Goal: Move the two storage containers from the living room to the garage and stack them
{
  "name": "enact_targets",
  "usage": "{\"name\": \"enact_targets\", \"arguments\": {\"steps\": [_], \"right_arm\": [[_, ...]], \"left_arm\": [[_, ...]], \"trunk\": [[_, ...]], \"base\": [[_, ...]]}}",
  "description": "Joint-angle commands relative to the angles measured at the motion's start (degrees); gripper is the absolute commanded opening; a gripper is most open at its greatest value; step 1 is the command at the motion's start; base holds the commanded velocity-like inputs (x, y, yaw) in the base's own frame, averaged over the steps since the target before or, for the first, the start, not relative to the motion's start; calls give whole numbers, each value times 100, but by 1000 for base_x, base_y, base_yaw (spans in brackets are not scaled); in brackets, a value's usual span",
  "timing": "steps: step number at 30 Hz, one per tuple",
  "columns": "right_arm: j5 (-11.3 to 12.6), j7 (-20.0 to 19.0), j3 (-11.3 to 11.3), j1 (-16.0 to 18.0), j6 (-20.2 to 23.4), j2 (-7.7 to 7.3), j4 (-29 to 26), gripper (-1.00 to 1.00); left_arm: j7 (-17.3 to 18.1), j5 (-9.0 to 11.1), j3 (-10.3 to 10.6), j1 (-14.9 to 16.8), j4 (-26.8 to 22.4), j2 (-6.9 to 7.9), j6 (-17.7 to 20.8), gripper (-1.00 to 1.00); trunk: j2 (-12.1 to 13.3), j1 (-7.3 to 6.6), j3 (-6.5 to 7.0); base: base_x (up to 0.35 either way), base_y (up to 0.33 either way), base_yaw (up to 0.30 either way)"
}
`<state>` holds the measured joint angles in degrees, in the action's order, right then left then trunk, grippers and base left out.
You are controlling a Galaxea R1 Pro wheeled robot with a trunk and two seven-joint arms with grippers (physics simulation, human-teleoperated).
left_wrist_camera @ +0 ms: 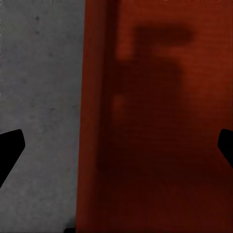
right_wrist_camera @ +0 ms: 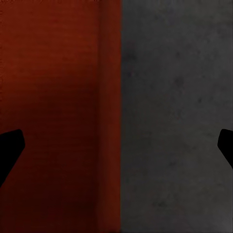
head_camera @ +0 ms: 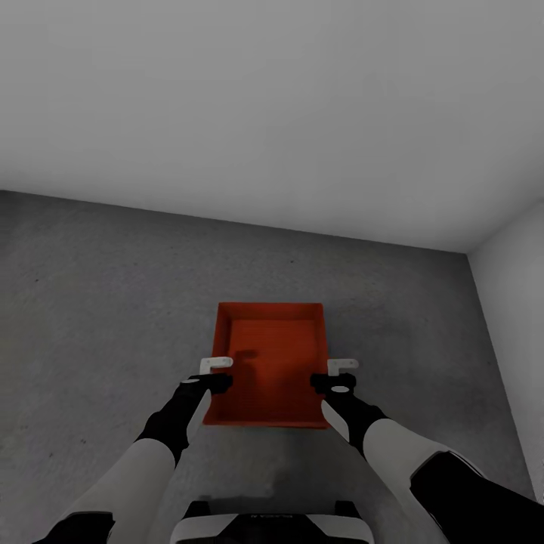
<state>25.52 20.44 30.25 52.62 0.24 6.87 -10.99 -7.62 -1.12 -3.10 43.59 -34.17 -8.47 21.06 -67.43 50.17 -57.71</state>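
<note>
1. Robot base [head_camera: 270, 525]: white and black, at the bottom centre of the head view, nearest to the viewer.
2. Left arm [head_camera: 143, 453]: white forearm with a black wrist, rising from the lower left of the frame toward the bin.
3. Right arm [head_camera: 385, 442]: same build, rising from the lower right.
4. Left gripper [head_camera: 214, 375]: above the bin's left wall; fingers spread wide, one over the floor and one over the bin's inside, gripping nothing.
5. Right gripper [head_camera: 338, 375]: above the bin's right wall; fingers likewise spread apart, straddling the wall, gripping nothing.
6. Storage container [head_camera: 268, 363]: one orange-red open-top bin, resting on the floor just below frame centre, between the two grippers; arm shadows fall on its inner bottom.
7. Floor [head_camera: 98, 302]: dark grey mottled concrete, surrounding the bin on all sides.
8. Walls [head_camera: 272, 106]: plain grey-white, across the upper half of the frame, with a corner at the right edge.
</note>
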Motion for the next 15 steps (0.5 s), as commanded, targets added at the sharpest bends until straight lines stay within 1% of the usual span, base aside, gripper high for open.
{"name": "enact_targets", "arguments": {"steps": [1,15], "right_arm": [[50,30,50,3,3,-2,-3,100],[50,39,51,3,3,0,-1,100]], "left_arm": [[-2,-11,-24,0,-10,-6,31,100],[-2,-11,-24,0,-11,-5,32,100]], "trunk": [[39,-22,16],[601,-330,267]], "base": [[0,0,0],[0,0,0]]}}
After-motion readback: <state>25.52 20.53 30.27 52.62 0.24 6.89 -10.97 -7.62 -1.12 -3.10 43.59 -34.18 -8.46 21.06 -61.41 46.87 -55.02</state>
